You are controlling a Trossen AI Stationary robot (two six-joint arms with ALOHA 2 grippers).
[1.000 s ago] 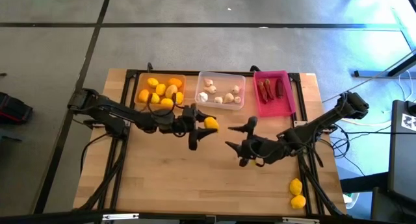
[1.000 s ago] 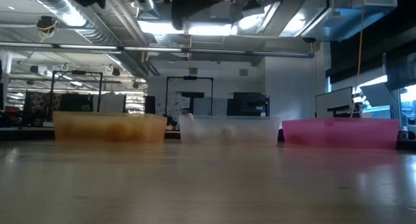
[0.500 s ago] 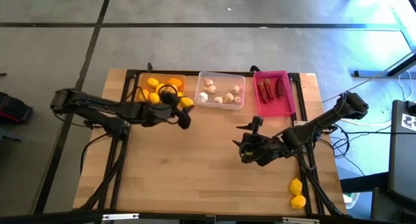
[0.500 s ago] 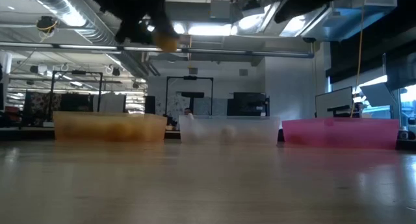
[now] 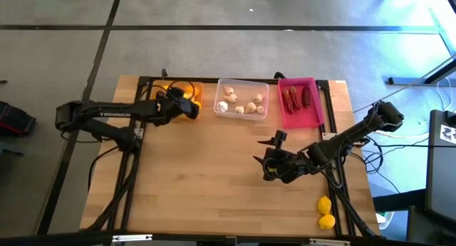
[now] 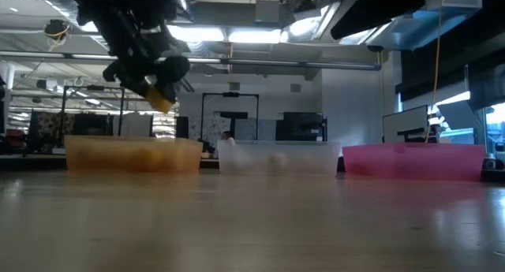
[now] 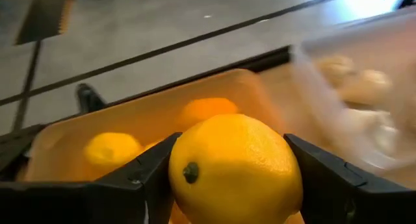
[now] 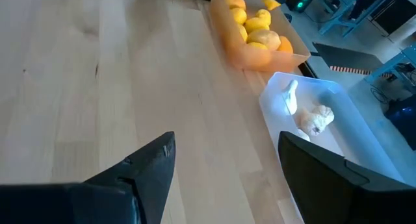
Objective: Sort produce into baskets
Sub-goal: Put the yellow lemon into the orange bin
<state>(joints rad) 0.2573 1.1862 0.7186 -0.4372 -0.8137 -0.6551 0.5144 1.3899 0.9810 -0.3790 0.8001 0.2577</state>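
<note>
Wooden table top (image 5: pixel 206 182) carries three trays along its far edge. Left gripper (image 7: pixel 227 178) is clamped on a yellow lemon (image 7: pixel 235 171) and hangs above the orange tray (image 5: pixel 192 93), which holds several fruits; an exact count is not possible. Right gripper (image 8: pixel 224 165) waits over mid-table, jaws spread and empty. Clear tray (image 5: pixel 242 83) holds about six garlic bulbs (image 5: pixel 239 103); pink tray (image 5: pixel 299 118) holds about three chilies (image 5: pixel 296 97). Two loose lemons (image 5: pixel 325 212) remain near the front right corner. Judgement: sorting is nearly complete.
</note>
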